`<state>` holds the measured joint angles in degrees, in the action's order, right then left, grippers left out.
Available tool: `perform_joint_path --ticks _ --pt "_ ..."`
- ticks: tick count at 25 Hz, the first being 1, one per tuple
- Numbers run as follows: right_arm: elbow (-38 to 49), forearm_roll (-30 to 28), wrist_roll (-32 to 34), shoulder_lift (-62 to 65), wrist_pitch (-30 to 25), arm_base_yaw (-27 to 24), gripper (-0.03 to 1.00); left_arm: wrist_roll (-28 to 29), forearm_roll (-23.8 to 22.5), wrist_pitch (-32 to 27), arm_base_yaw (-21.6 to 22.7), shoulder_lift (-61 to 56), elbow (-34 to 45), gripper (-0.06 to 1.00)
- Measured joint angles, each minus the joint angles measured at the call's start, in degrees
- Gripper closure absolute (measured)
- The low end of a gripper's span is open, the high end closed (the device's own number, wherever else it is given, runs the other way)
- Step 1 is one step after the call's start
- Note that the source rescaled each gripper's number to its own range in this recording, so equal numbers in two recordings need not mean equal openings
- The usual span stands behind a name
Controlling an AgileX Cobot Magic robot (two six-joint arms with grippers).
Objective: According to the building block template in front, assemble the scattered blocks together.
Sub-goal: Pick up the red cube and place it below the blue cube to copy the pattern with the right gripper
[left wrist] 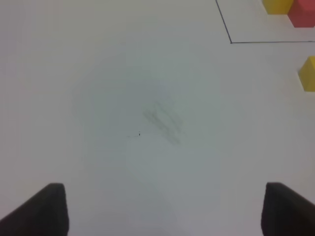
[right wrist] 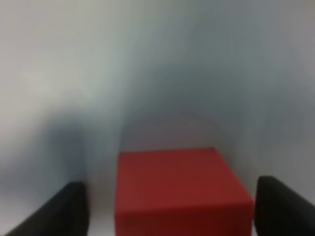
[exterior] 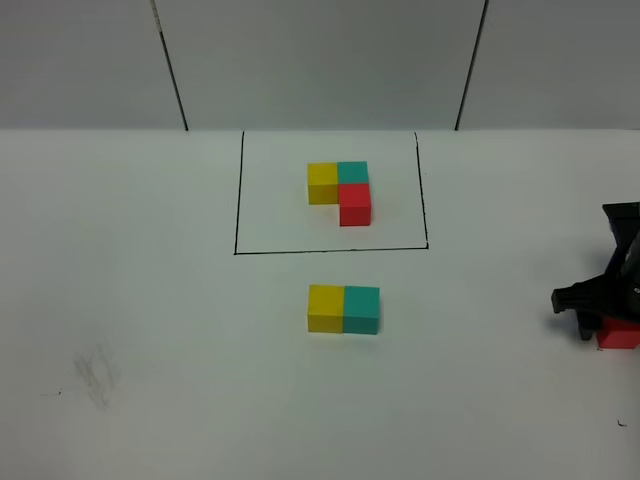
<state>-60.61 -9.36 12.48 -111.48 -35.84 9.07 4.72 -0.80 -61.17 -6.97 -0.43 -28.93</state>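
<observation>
Right gripper (right wrist: 172, 206) sits around the red cube (right wrist: 182, 187), far right on the table (exterior: 150, 300); blur hides whether it squeezes. Left gripper (left wrist: 162, 211) is open. Yellow cube (exterior: 326, 306) and teal cube (exterior: 362, 309) touch near the template (exterior: 340, 190).

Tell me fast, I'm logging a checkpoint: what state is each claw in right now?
Left claw: open, holding nothing.
Right claw: open around the red cube, a gap showing on one side, not gripping it.
</observation>
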Motion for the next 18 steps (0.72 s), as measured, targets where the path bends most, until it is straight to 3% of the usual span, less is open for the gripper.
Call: perform_joint_path --ticks 2,4,5,11,18 --pt "0.0 0.0 0.0 0.0 0.0 0.0 0.70 0.0 0.0 0.0 0.0 0.0 0.0 0.18" --pt "0.0 0.0 0.0 0.0 0.1 0.0 0.93 0.0 0.0 0.0 0.0 0.0 0.0 0.18" --pt "0.0 0.0 0.0 0.0 0.2 0.0 0.96 0.0 0.0 0.0 0.0 0.0 0.0 0.18" --pt "0.0 0.1 -0.1 1.6 -0.8 0.0 0.96 0.0 0.0 0.0 0.0 0.0 0.0 0.18" --pt "-0.3 6.6 -0.1 12.0 -10.6 0.5 0.96 0.0 0.0 0.0 0.0 0.0 0.0 0.18"
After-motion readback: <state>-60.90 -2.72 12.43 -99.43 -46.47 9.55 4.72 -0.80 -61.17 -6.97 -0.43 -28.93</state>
